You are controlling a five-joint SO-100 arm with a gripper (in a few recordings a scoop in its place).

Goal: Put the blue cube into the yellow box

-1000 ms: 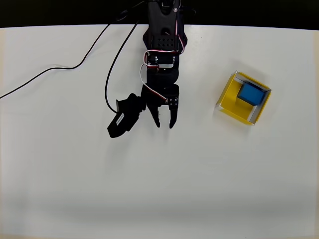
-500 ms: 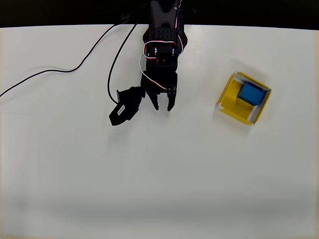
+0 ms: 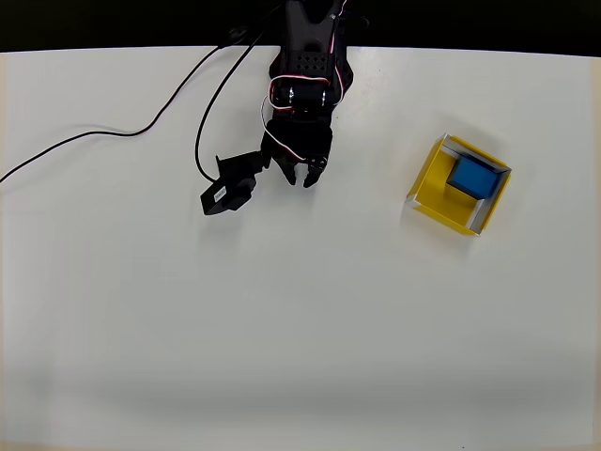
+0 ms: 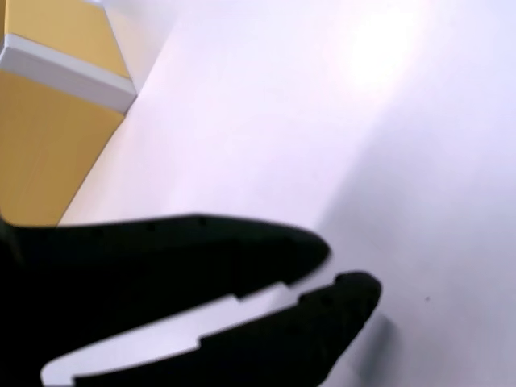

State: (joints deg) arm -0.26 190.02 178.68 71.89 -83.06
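Note:
The blue cube lies inside the yellow box at the right of the table in the overhead view, in the box's far right corner. My black gripper hangs well left of the box, close under the arm's base at the top middle. It holds nothing and its fingers stand almost together. In the wrist view the two dark fingers leave just a thin sliver of light between them above bare table, and a corner of the yellow box shows at the upper left.
A black cable runs from the arm across the table's upper left. The table's dark back edge lies along the top. White table surface spreads below and between arm and box.
The arm has drawn back toward its base, carrying the gripper up the overhead picture. The cube and the box have stayed put.

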